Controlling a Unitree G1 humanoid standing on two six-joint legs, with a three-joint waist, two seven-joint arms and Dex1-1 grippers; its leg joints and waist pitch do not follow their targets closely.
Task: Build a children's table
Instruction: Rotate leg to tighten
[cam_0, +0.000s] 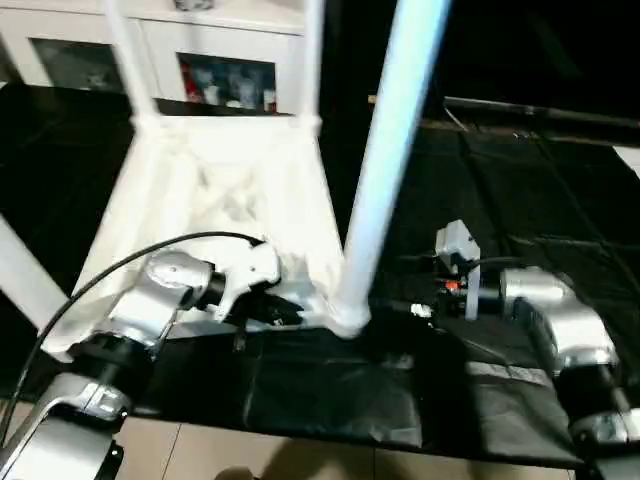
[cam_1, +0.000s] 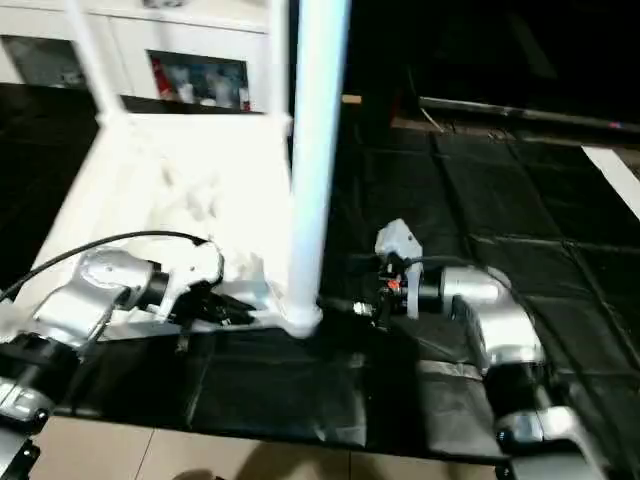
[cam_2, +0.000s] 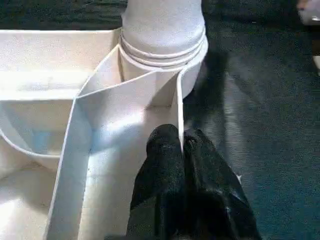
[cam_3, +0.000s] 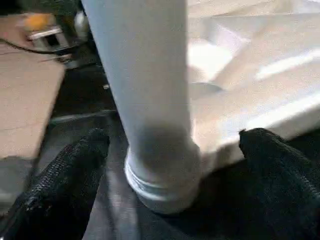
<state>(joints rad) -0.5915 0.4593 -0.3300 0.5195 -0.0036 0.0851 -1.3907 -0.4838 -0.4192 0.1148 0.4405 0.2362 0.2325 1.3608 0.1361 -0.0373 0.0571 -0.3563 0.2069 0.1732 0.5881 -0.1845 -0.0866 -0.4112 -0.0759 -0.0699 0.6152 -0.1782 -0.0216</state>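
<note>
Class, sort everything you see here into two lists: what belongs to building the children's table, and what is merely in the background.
Belongs to the job:
- children's table, upside down
- near corner leg
- left gripper, shut on the frame rim
- right gripper, open around that leg

Merely nearby:
- white glass-door cabinet
- black floor mat

My forearms (cam_0: 150, 300) are rounded silver metal with black joints; a black cable (cam_0: 110, 270) loops behind my stubby, textured black fingers (cam_2: 170, 185).

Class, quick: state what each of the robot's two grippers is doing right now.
Left gripper: shut, pinching a thin rib of the children's table.
Right gripper: open, fingers either side of the near leg, not gripping.
</note>
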